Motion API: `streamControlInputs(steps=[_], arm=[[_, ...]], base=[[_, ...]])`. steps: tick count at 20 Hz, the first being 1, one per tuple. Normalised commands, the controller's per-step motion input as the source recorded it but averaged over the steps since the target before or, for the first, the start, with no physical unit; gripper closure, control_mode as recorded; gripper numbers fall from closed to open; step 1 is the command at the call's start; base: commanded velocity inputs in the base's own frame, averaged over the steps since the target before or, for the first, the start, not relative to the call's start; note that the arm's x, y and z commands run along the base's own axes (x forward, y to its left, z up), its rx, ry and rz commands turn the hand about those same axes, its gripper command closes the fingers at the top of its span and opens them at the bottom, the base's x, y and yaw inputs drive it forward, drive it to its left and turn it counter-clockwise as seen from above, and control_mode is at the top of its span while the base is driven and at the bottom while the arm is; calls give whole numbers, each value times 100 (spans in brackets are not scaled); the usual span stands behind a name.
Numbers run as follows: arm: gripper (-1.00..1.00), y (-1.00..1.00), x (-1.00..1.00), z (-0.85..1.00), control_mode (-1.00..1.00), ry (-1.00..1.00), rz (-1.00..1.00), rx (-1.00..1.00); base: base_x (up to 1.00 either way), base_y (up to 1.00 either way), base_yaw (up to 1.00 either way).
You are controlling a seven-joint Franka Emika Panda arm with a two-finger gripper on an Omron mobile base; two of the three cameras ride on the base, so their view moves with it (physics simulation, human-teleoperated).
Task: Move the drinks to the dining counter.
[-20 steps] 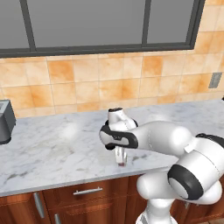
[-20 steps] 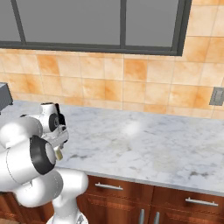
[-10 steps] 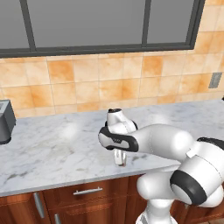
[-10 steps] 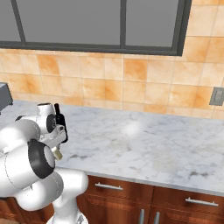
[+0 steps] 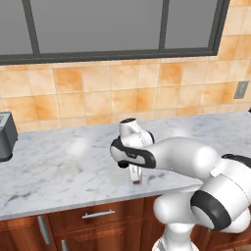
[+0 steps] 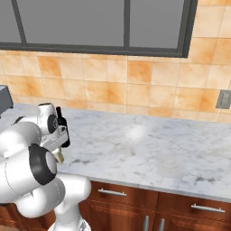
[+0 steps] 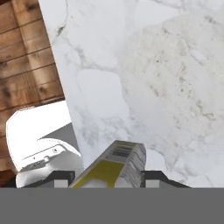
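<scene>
Progress is at an early stage: the gripper (image 5: pixel 136 175) stands low over the front edge of the marble counter (image 5: pixel 59 166), its jaws drawn in on either side of the small carton (image 7: pixel 114 164), which is just lifted off that counter. Neither drink has yet reached the dining counter, so carrying and the second drink both remain.

The arm (image 5: pixel 186 157) is glossy white, built of rounded, bulbous links. Black bands ring its joints. A small dark claw (image 6: pixel 62 131) tips the white wrist.
</scene>
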Motion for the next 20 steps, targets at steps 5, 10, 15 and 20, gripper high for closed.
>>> streamControlInputs(steps=[5,10,15,20], arm=[[100,-5,-44,84,-100,-13,0,2],[100,-12,-30,94,-100,-5,-4,4],[100,-28,-11,80,-100,2,-10,4],[100,-38,0,42,-100,2,-22,1]], base=[[0,0,0],[0,0,0],[0,0,0],[0,0,0]])
